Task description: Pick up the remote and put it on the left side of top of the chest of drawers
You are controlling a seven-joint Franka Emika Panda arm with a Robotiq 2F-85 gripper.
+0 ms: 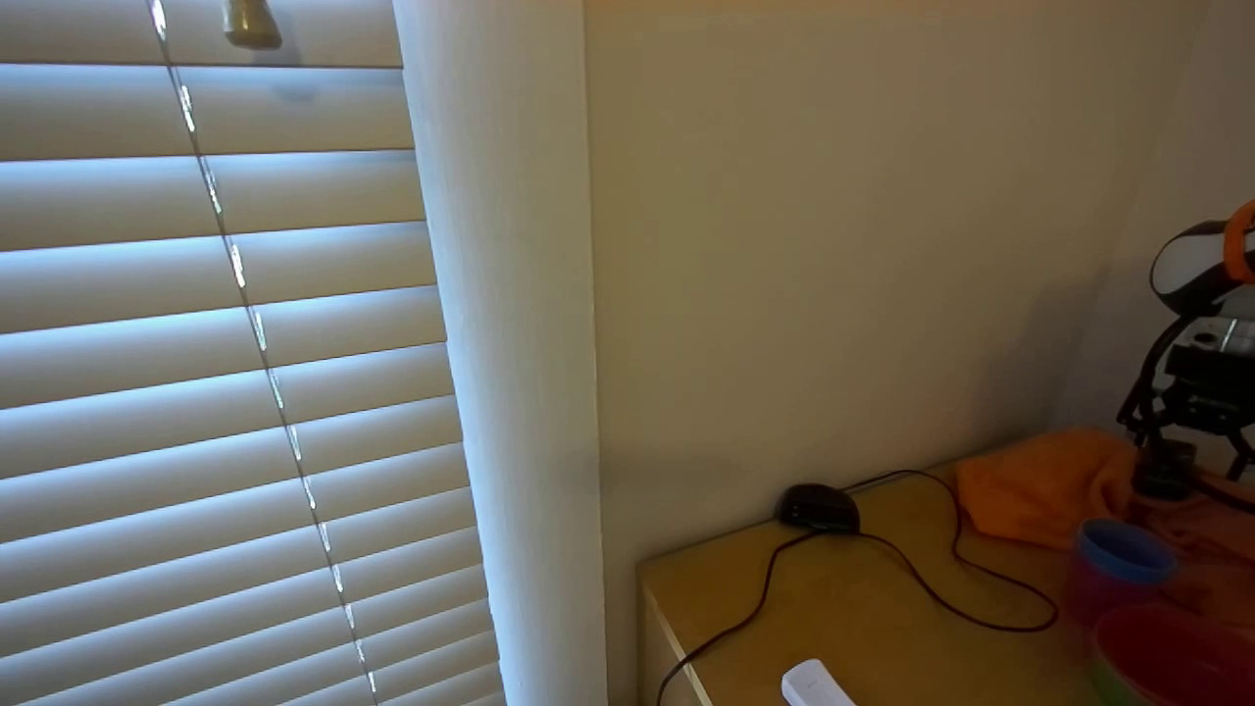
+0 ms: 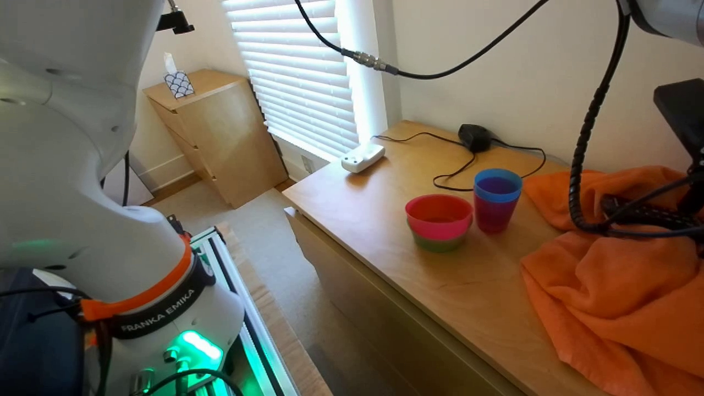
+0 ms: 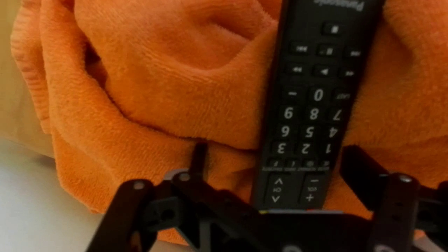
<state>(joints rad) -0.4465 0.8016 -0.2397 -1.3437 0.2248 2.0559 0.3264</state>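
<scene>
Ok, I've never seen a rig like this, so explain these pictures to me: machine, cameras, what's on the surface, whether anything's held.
The machine is a white robot arm, ending in a black two-fingered gripper. Two pictures come from cameras standing outside the robot; the close-up comes from one on its wrist. On the light tan chest of drawers are an orange towel, stacked bowls, stacked cups, a white device and a black device with cables. What the white device is for, I can't tell. A dark remote rests on the towel. Nothing is held: the fingers stand apart, and in the close-up the remote shows between them.
</scene>
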